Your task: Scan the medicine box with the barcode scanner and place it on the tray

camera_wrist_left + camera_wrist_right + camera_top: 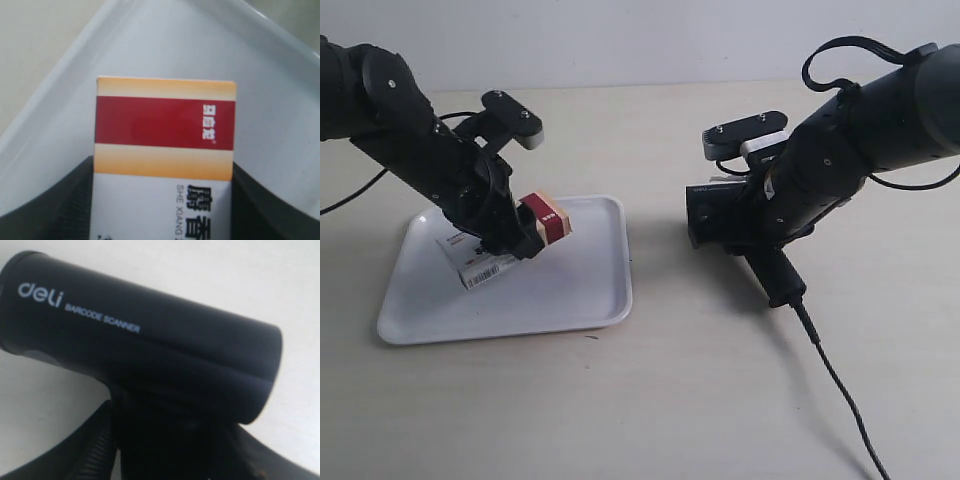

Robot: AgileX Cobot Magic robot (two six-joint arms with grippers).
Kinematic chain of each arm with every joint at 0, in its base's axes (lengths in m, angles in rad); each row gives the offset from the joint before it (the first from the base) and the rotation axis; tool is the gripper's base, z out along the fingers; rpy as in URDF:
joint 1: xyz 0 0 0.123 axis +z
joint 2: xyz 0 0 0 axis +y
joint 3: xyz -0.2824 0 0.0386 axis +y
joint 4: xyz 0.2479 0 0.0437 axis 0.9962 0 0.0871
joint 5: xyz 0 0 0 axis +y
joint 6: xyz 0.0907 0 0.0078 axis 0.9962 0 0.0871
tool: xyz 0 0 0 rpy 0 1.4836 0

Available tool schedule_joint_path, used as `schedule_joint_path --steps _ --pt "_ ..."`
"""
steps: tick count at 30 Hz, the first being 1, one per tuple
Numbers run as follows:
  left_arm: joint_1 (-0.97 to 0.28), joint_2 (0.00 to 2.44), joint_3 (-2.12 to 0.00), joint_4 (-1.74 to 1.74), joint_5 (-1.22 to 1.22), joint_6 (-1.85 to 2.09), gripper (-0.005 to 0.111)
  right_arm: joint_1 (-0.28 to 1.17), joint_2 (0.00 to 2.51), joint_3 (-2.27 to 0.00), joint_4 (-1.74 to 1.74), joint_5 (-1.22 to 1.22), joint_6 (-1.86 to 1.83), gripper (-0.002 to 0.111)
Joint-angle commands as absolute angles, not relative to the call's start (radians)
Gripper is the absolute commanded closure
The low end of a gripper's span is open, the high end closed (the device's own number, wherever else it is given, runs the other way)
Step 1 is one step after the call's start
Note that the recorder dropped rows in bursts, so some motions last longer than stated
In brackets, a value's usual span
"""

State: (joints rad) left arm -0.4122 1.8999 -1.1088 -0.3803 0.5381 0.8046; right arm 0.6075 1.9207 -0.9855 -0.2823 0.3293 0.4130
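Carton: the medicine box [510, 243] sits tilted over the tray [590, 290], red and tan banded end raised, barcode end low and close to the tray floor; whether it touches the tray cannot be told.
Left tool: the left tool [505, 240] pinches the medicine box [165, 165] across its sides, dark fingers [60, 200] pressed against both edges in the left wrist view, the tray's rim [55, 90] behind.
Scanner: the barcode scanner [745, 235] is well apart from the tray, head facing it, handle slanting down toward the counter [700, 400], thin cable [840, 390] trailing off.
Right tool: the right tool [760, 215] grips the barcode scanner [145, 350] where its head joins the handle; the head reads "deli BARCODE SCANNER".
Tray: lies flat on the counter.
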Motion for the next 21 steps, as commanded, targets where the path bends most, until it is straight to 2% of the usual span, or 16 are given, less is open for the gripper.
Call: schedule_joint_path --steps 1,8,11,16,21 --pt "-0.428 1.897 -1.105 -0.380 0.528 0.845 0.106 0.603 1.921 -0.994 -0.289 0.315 0.421 0.104" --pt "-0.428 1.985 -1.105 -0.395 0.491 0.837 0.105 0.603 1.921 -0.994 -0.289 0.322 0.421 0.104" --pt "-0.428 2.012 -1.105 -0.385 0.482 0.837 0.095 0.605 1.921 -0.994 -0.289 0.329 0.433 0.102" --pt "-0.428 2.012 -1.105 -0.387 0.466 0.832 0.064 0.605 1.921 -0.994 -0.291 0.321 0.452 0.078" --pt "-0.428 2.012 -1.105 -0.412 0.468 0.830 0.054 0.605 1.921 -0.994 -0.291 0.317 0.452 0.056"
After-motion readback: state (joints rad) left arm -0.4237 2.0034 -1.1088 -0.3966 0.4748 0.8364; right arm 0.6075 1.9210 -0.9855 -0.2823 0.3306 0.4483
